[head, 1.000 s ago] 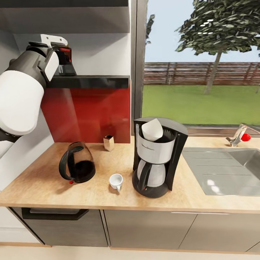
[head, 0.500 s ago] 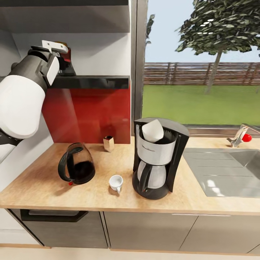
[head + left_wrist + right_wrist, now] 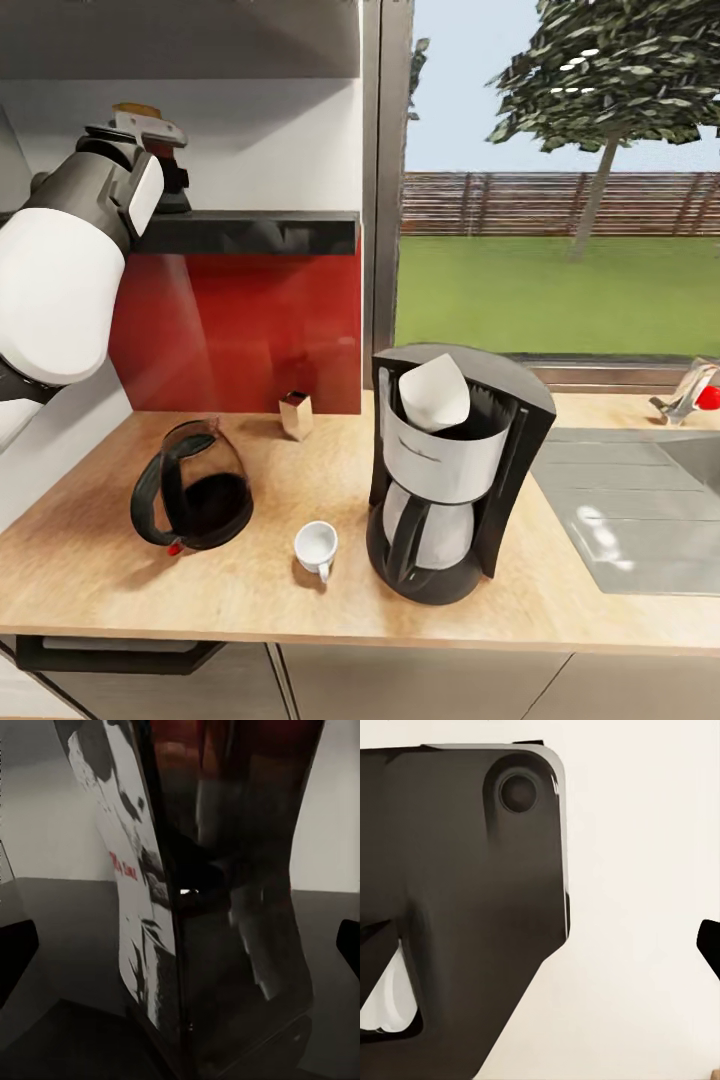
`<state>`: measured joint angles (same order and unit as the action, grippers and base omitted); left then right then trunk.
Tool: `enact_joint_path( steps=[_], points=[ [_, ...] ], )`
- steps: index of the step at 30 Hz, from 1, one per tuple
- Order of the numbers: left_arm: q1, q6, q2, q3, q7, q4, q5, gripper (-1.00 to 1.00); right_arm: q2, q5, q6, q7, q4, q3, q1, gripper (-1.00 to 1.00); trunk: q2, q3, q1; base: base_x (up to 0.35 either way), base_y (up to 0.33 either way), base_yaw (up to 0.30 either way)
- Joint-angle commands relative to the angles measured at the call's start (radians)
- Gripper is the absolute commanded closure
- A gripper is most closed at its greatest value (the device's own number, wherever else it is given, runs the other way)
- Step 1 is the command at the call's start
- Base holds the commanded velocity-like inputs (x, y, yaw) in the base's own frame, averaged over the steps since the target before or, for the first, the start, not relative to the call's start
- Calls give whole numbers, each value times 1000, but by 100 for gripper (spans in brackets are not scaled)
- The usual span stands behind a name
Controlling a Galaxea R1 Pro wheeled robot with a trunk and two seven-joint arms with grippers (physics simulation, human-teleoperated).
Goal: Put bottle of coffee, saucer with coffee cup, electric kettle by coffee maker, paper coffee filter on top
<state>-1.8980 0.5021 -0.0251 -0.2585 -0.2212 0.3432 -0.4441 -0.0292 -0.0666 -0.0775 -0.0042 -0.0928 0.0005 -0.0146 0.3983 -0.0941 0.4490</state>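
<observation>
My left gripper (image 3: 168,182) is up at the kitchen shelf (image 3: 260,232), mostly behind its own wrist. The bottle of coffee (image 3: 225,907) stands dark and close between the spread fingers (image 3: 15,956), which do not touch it. Its yellow cap (image 3: 136,108) peeks over the wrist. On the kitchen countertop (image 3: 100,590) the coffee maker (image 3: 450,480) carries the paper coffee filter (image 3: 432,392) in its top. The coffee cup (image 3: 317,547) sits left of it, and the electric kettle (image 3: 190,497) further left. The saucer is out of view. My right gripper (image 3: 540,945) hangs open over pale floor.
A small brown box (image 3: 296,415) stands against the red wall panel (image 3: 250,330). The steel sink (image 3: 640,510) and its tap (image 3: 690,395) lie right of the coffee maker. A window is behind. A dark robot part (image 3: 457,907) shows in the right wrist view.
The head camera has moved closer and the whole picture shifted. The bottle now sits further behind my left wrist, with its yellow cap showing above it. The counter things stay put.
</observation>
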Motion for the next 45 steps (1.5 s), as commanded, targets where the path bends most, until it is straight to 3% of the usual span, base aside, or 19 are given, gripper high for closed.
enact_joint_path(
  steps=[1,24,45],
  points=[
    [-1,3,1,-4,-1,0,0,-100,0,-7,-4,0,1,1,-1,-100,2,-2,1,71,0,0],
    [-1,3,-2,-5,-1,0,-1,-100,0,-7,-4,0,1,1,-1,-100,2,-2,1,45,0,0],
    [0,4,-3,-5,0,23,-2,-100,0,-7,-4,0,1,1,-1,-100,2,-2,1,139,0,0]
  ],
)
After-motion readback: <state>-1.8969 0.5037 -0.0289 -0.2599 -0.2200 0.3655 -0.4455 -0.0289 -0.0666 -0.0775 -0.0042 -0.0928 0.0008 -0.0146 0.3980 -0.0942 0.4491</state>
